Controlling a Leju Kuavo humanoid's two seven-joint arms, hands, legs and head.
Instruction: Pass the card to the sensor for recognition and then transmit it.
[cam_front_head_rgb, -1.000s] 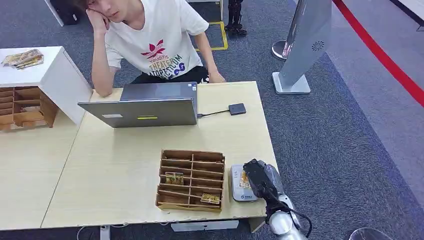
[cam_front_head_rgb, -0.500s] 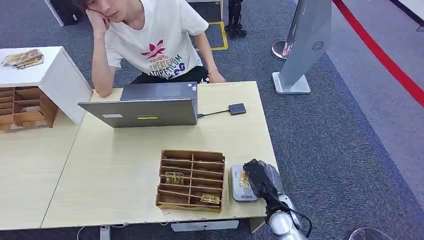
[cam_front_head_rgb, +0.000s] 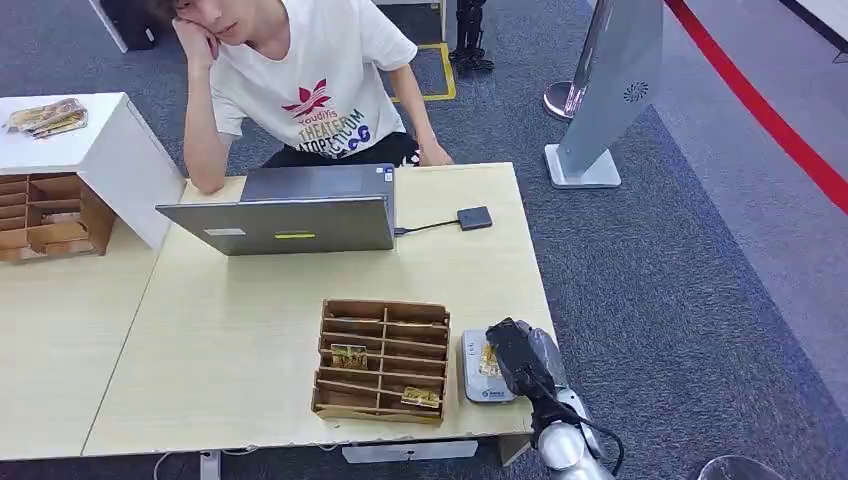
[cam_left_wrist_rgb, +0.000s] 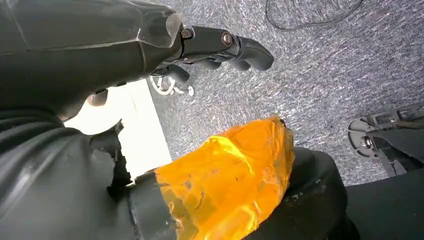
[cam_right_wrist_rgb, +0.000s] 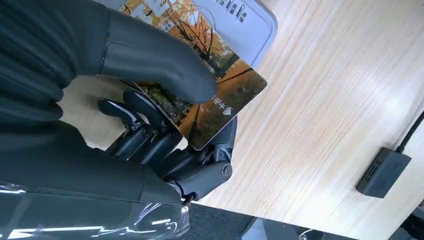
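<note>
My right hand (cam_front_head_rgb: 518, 362) (cam_right_wrist_rgb: 150, 125) pinches a card (cam_right_wrist_rgb: 220, 102) printed with autumn trees between its thumb and fingers. It holds the card flat just above the grey card sensor (cam_front_head_rgb: 480, 387) (cam_right_wrist_rgb: 250, 22) near the table's front right edge. In the head view the card (cam_front_head_rgb: 488, 359) peeks out beside the hand, over the sensor. My left hand (cam_left_wrist_rgb: 220, 47) hangs beside my body above the grey carpet, fingers loosely curled with nothing in them.
A wooden slotted card rack (cam_front_head_rgb: 382, 358) with cards in it stands left of the sensor. A laptop (cam_front_head_rgb: 285, 210) and a black hub (cam_front_head_rgb: 474, 217) lie further back. A person (cam_front_head_rgb: 300, 80) sits behind the table. A white cabinet (cam_front_head_rgb: 90, 150) and a second rack (cam_front_head_rgb: 45, 215) stand left.
</note>
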